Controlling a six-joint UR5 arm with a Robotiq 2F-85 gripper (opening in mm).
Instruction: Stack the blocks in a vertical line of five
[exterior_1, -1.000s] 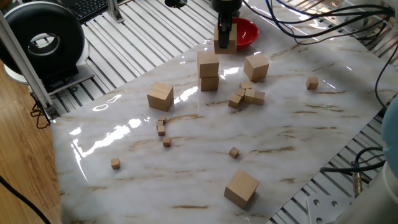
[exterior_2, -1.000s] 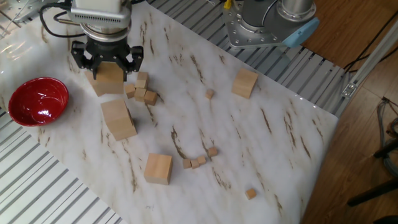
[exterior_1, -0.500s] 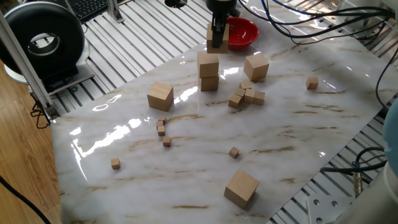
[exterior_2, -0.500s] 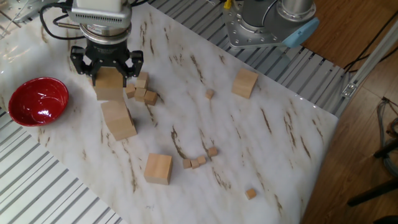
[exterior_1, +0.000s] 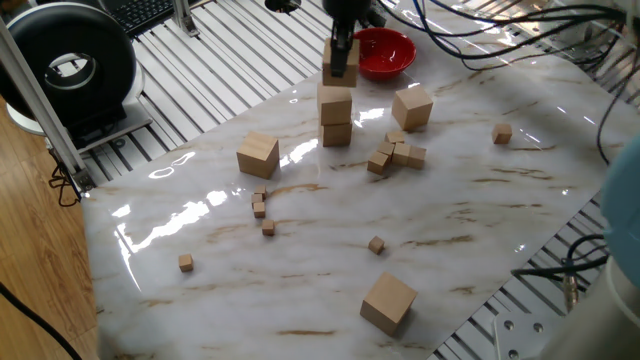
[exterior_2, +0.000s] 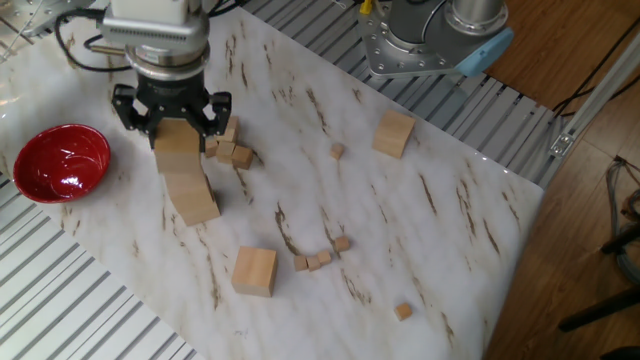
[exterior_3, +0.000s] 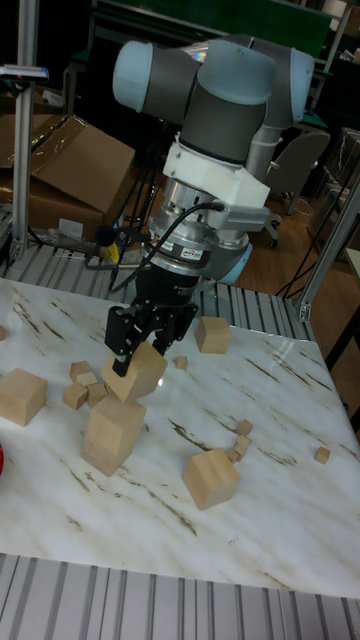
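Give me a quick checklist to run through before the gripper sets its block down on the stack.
1. Gripper shut on held block: ok.
2. Two-block stack standing upright: ok.
3. Held block over the stack: ok in the tall fixed view; exact centring cannot tell.
4. Held block level with stack top: not ok, it looks tilted.
5. Three more large blocks loose on the table for later: ok.

Apart from the "ATI" label on the robot's wrist, no text, label, brand, number or sign can be read in any of the views.
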